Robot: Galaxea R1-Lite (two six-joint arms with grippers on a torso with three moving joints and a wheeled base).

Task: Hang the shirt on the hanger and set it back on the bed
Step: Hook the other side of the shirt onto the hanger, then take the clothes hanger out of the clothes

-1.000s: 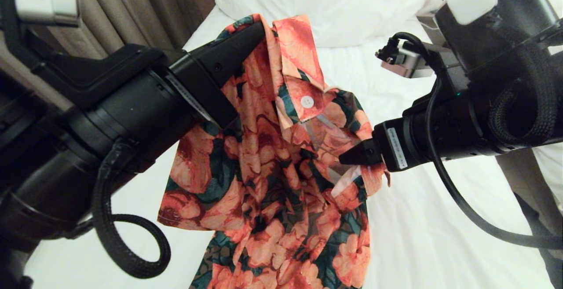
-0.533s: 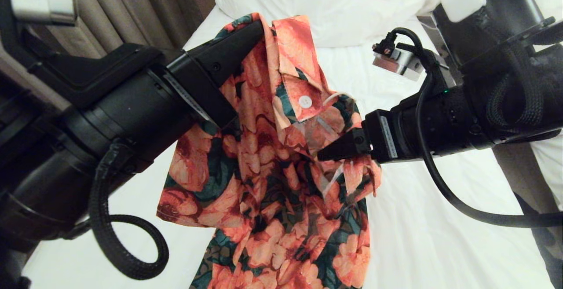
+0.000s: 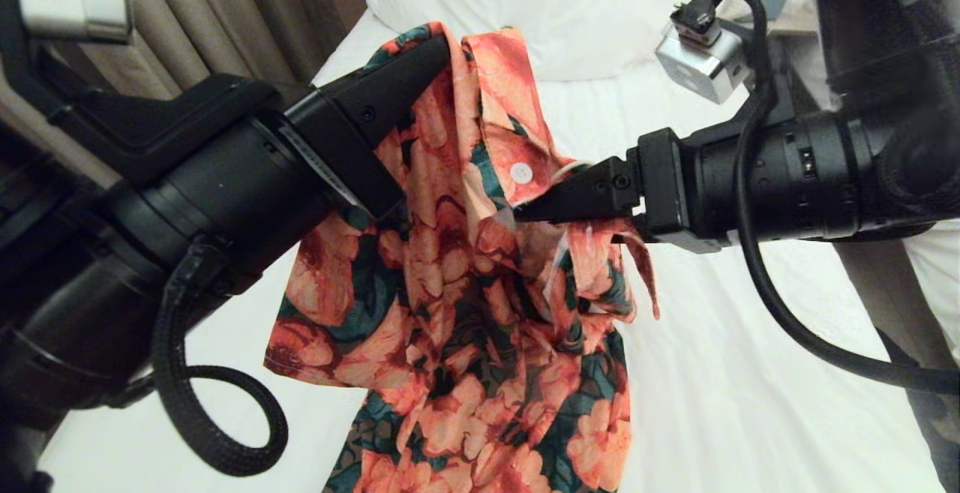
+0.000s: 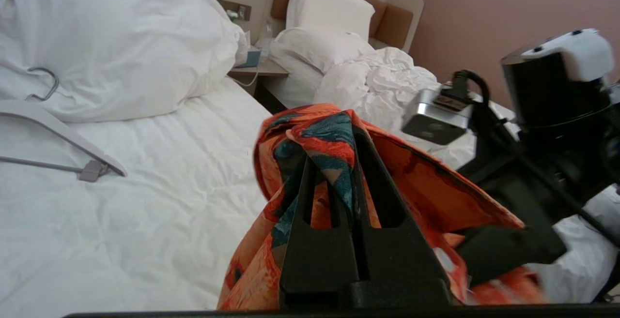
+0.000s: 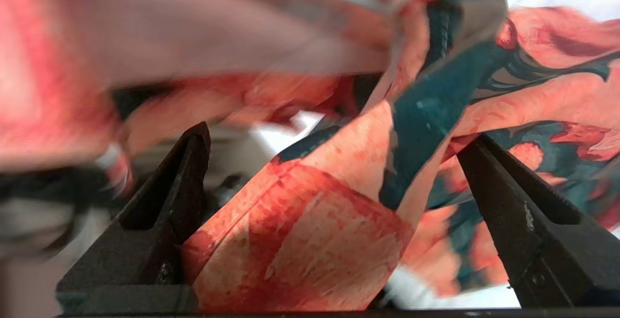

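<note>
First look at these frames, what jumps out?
The coral-orange and dark green floral shirt hangs in mid-air over the white-sheeted bed, pinched at a fold near the collar by the shut left gripper. The right gripper, jaws wide open, is pushed in among the cloth at the shirt's front opening. A thick white hanger with a grey bar lies on the sheet by the big white pillow.

Hidden, cropped and blurred parts

In the head view the shirt's (image 3: 465,313) hem runs off the 6 o'clock edge; the right gripper's (image 3: 525,211) tip is buried in its folds. In the left wrist view the thick white hanger (image 4: 63,136) is cut at 9 o'clock. In the right wrist view, cloth toward 10 o'clock is smeared.
</note>
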